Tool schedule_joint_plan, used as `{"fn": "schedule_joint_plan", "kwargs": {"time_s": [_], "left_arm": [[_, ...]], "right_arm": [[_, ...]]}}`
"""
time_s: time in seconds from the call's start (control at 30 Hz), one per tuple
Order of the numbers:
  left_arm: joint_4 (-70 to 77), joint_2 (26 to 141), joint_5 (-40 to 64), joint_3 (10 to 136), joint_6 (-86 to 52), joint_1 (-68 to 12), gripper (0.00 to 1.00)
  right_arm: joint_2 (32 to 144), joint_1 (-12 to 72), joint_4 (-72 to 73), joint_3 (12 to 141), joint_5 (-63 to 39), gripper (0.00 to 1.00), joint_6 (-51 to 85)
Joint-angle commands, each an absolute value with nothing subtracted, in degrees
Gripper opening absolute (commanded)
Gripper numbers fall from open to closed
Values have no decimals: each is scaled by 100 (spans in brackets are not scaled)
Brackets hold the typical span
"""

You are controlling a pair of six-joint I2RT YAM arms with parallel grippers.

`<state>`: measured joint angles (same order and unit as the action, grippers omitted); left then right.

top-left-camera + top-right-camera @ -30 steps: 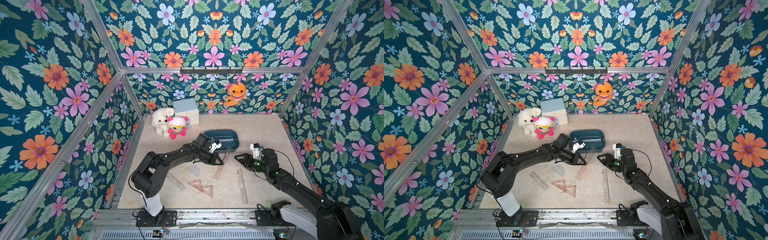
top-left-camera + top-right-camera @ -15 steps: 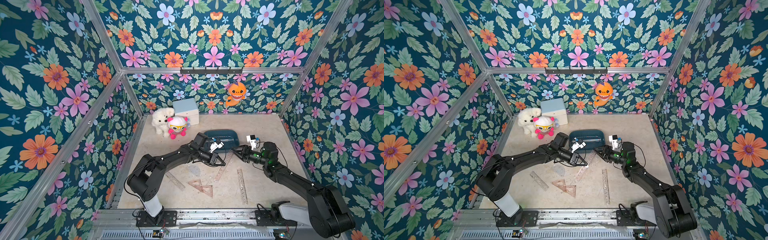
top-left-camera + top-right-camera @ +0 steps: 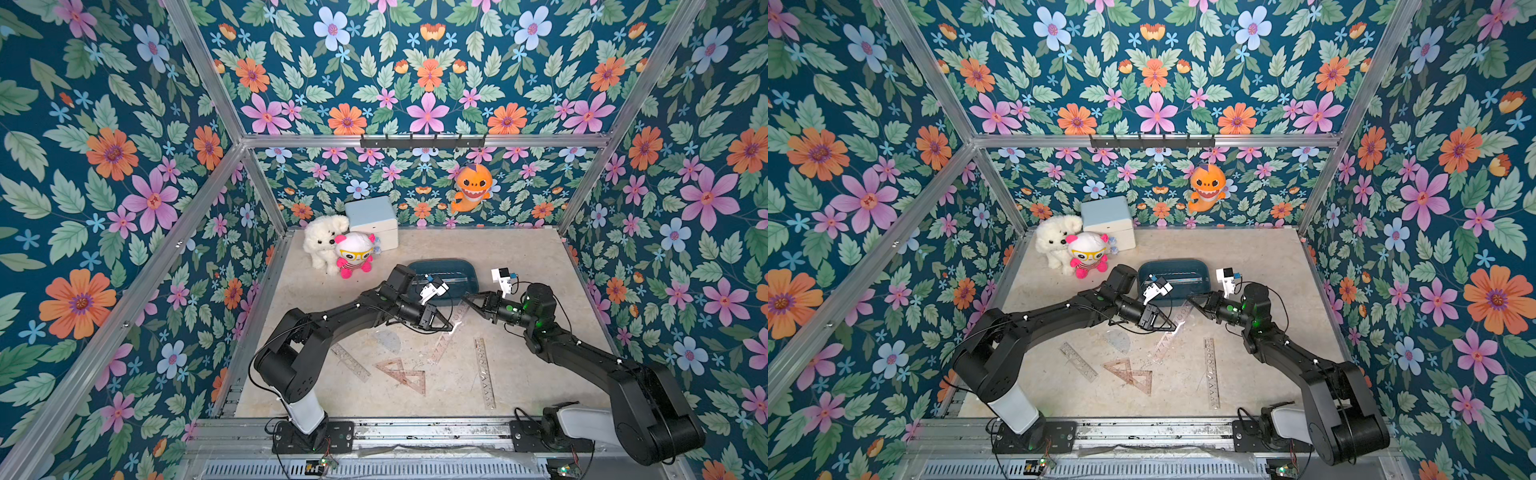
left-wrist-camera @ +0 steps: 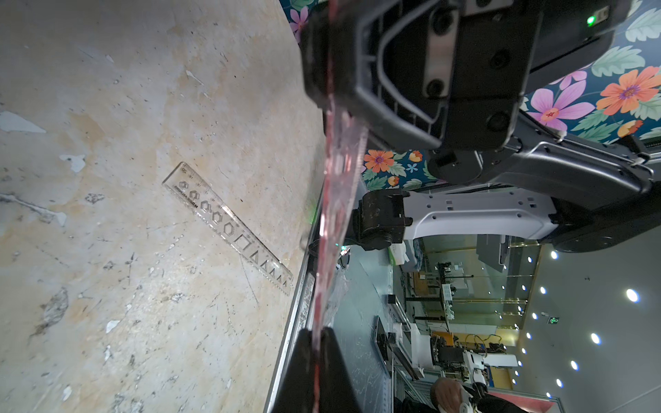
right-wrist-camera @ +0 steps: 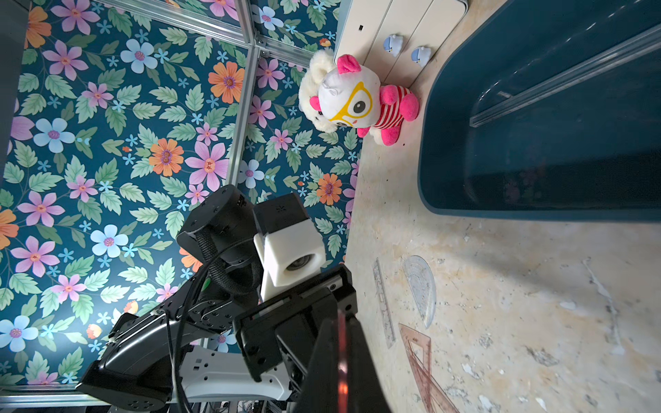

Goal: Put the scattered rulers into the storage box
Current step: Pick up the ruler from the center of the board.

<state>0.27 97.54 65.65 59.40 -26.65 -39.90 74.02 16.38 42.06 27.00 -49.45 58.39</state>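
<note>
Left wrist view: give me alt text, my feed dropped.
A pinkish ruler, seen edge-on, is clamped in the left gripper and runs on into the right gripper, also shut on it. A clear stencil ruler lies flat on the beige table.

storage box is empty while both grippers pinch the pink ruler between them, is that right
Not quite: the storage box is not empty. The right wrist view shows a clear ruler lying inside it. The rest holds: the left gripper and the right gripper are both shut on the pink ruler, seen in the left wrist view.
</note>
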Motion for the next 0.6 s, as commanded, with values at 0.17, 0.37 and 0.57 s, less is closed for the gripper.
{"fn": "schedule_joint_plan", "kwargs": {"time_s": [0.17,0.37,0.57], "left_arm": [[-843,9529,5467,6304,-2264,-3688,53],[-1831,9100,3208,6692,-1948,-3229,63],[-2060,8831,1808,6746,-1719,-3188,64]], "right_arm": [[7066,1644,3308,3078,-3992,0,5306],[7161,1765,2679,3859,-1771,0,4970],[8256,2252,3136,4809,-46,0,4829]]}}
